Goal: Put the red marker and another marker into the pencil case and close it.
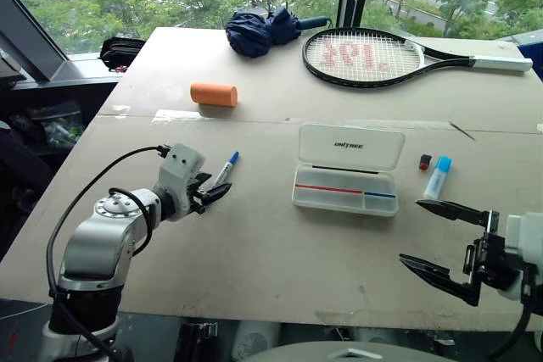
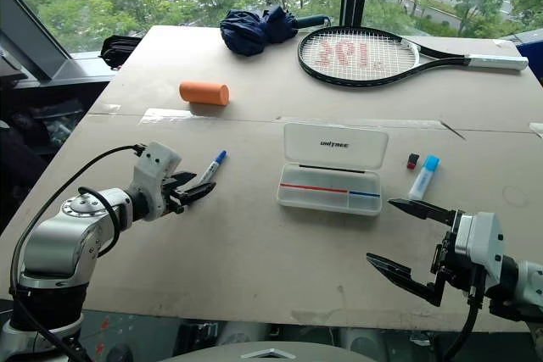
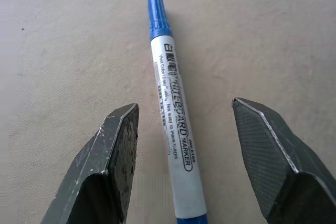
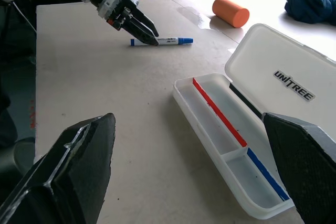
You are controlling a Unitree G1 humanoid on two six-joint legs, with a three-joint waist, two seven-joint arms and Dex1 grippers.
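The white pencil case (image 1: 346, 177) lies open in the middle of the table, lid (image 1: 350, 147) tilted back. A stubby red marker (image 1: 425, 161) rests to the case's right, beside a light-blue-capped marker (image 1: 438, 177). A blue-capped white marker (image 1: 226, 168) lies to the case's left. My left gripper (image 1: 214, 190) is open right over that marker's near end; in the left wrist view the marker (image 3: 172, 114) lies on the table between the two spread fingers. My right gripper (image 1: 441, 238) stands wide open near the table's front right, apart from everything.
An orange cylinder (image 1: 214, 94) lies at the back left. A folded dark blue umbrella (image 1: 265, 30) and a tennis racket (image 1: 382, 57) lie along the far edge by the window. A seam with tape (image 1: 178, 114) crosses the tabletop.
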